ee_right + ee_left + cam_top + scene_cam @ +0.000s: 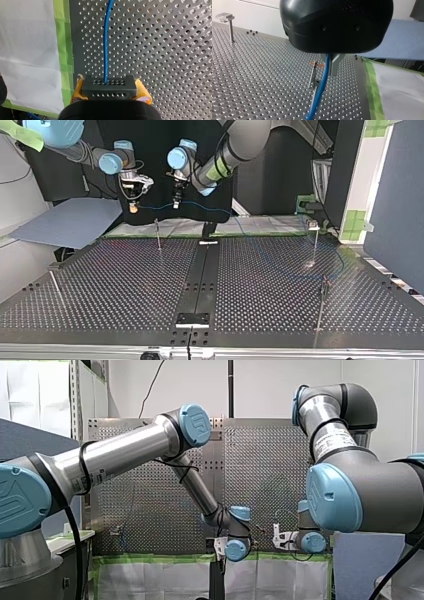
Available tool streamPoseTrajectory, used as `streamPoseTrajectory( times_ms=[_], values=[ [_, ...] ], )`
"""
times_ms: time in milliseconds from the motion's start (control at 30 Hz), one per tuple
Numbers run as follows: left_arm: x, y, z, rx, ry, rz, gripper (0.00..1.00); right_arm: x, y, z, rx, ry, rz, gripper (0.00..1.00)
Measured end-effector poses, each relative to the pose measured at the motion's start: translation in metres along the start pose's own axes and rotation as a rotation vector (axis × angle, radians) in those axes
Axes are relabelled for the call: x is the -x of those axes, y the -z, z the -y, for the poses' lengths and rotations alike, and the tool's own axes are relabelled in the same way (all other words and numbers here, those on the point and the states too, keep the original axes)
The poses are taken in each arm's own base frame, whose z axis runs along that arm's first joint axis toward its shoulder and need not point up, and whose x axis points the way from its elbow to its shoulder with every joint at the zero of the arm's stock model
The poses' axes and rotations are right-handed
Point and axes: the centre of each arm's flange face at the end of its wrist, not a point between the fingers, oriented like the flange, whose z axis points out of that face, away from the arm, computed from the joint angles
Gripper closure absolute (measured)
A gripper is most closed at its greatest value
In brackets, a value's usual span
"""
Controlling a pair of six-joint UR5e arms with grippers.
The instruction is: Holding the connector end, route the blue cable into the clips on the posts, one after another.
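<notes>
Nearest in the top view runs the front rim of the perforated surface [125, 290], the largest thing here. Four thin posts stand on it: a leaning post [55, 287] at near left, a far-left post [158, 236], a far-right post [314, 242] with a pale clip [314, 224] at its head, and a near-right post [321, 307]. Over the far edge both arms come down, my right arm [75, 151] at that view's left and my left arm [225, 155] at its right, with their tools raised above the surface and near each other. My right tool [133, 206] is closed on the black connector [109, 86], its yellow pads [143, 92] pressing the two sides. My left tool [331, 68] has its metal fingers [336, 63] drawn in around the blue cable [320, 87] a little way along from the connector; whether they pinch it or let it slide I cannot tell. The cable hangs in a shallow span between the two tools. Past the left one it slopes to the right and down onto the right half of the surface, where it is too faint to follow. In the left wrist view an orange-tipped post [312, 75] stands just behind the hanging cable; contact cannot be made out. No clip visibly holds the cable, so I judge the first clip is yet to be threaded. The next move calls for both tools to descend together, the span held tight and lined up with the clip's slot, then pressed in.
</notes>
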Motion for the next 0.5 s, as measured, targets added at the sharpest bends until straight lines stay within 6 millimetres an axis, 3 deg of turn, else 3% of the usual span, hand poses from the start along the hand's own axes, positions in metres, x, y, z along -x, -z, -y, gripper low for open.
streamPoseTrajectory(
  times_ms=[367, 500],
  values=[
    [0.008, -0.004, 0.012, 0.048, -0.037, 0.04, 1.0, -0.002, -0.005, -0.016, -0.057, -0.02, -0.01, 1.0],
    [0.0, -0.008, 0.014, 0.05, -0.054, 0.027, 1.0, -0.002, -0.005, -0.017, -0.083, -0.023, -0.011, 1.0]
  ],
)
